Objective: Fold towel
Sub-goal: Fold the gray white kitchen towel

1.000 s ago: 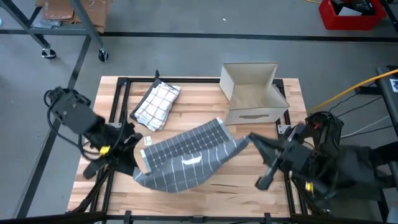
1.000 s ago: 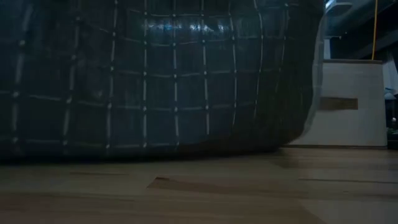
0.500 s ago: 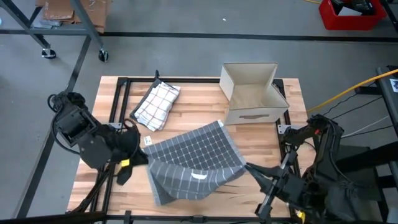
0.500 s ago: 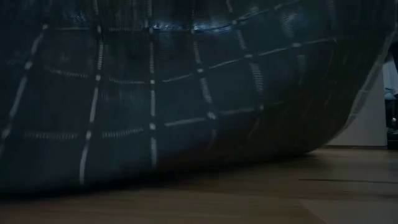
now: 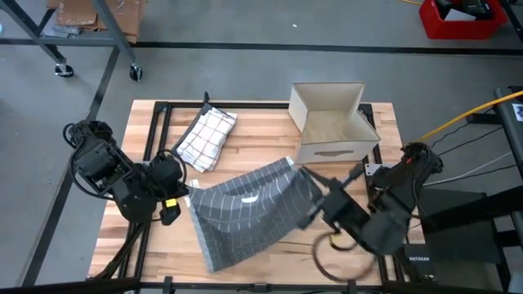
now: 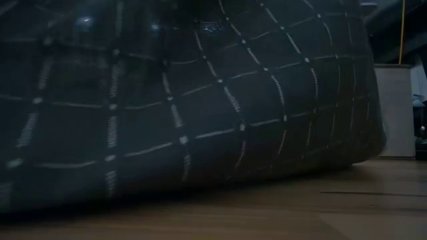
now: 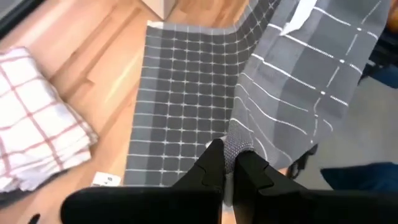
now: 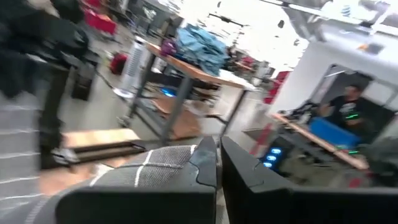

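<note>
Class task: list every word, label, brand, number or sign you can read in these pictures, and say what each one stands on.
"NETGEAR": on a dark box beside the table, only just legible.
White tag on the grey towel: too small to read.
White sticker on the table: too blurred to read.
Nothing else is readable.

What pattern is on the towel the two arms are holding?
Grey towel with a thin white grid of checks, clearest in the left wrist view.
</note>
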